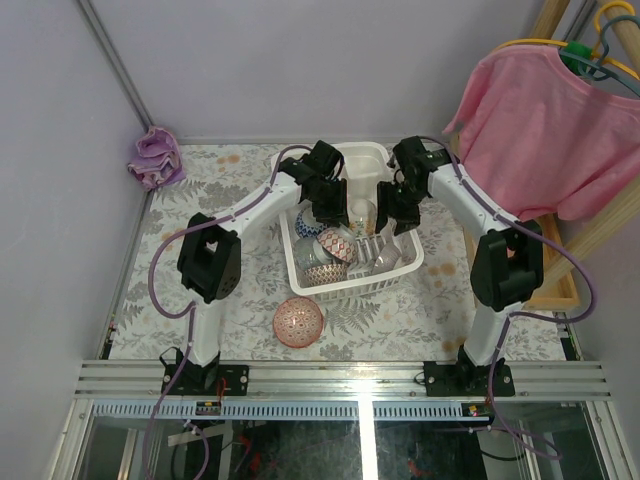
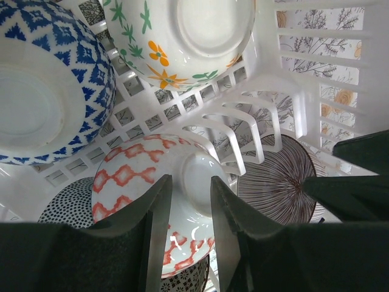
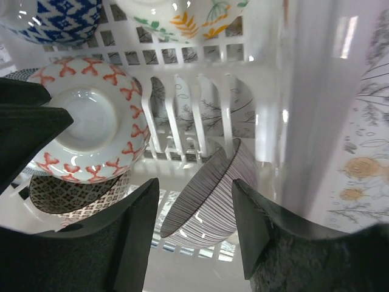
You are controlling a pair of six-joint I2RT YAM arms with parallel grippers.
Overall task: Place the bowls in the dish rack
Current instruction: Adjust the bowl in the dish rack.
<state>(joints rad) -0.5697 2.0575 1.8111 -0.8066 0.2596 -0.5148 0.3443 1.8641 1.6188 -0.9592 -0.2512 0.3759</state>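
Bowls, total: seven can be counted.
Bowls in the dish rack [image 1: 365, 284]: six: a blue-and-white bowl [image 2: 42, 103], a flowered bowl [image 2: 188, 36], a red-patterned bowl [image 2: 130, 176], a dotted bowl [image 2: 64, 204], a striped bowl [image 2: 276, 182] and a dark-checked bowl [image 3: 79, 194].
How they lie: the blue-and-white and flowered bowls sit side by side with their bases showing. The red-patterned bowl rests over the dark-checked one. The striped bowl stands tilted on its edge among the rack's ribs, near one wall.
Bowls outside: one pink-red bowl [image 1: 298, 321] sits on the counter [image 1: 400, 320], just in front of the rack.
Rack: one, in the middle of the counter between the two arms.
Left hand [image 2: 191, 188]: fingers a little apart, the red-patterned bowl's base showing in the narrow gap; whether they grip it cannot be told.
Right hand [image 3: 194, 184]: fingers wider apart, the striped bowl in the gap; a grip cannot be told.
In the way: both arms lean over the rack and hide part of its inside from above.
Around: one purple cloth [image 1: 155, 157] in the far left corner. One pink shirt [image 1: 550, 120] hangs at the right, over a wooden frame [image 1: 600, 225].
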